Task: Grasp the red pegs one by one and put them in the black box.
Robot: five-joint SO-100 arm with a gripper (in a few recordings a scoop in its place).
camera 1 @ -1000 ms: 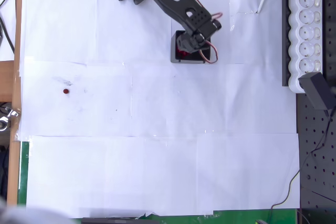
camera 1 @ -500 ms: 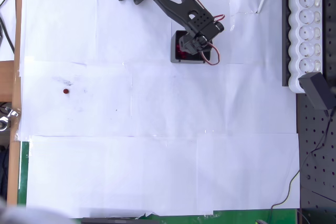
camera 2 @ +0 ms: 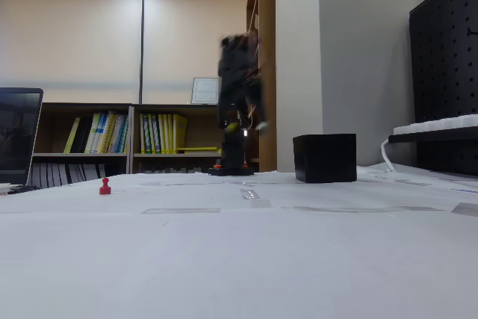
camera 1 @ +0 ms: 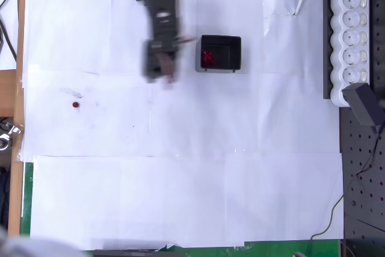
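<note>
Red pegs (camera 1: 207, 58) lie heaped in the black box (camera 1: 221, 53) while one peg (camera 1: 75, 105) stands alone far left on the white paper (camera 1: 180, 179), so the blurred gripper (camera 1: 161, 67), its opening unreadable, could knock it over on arrival.
</note>
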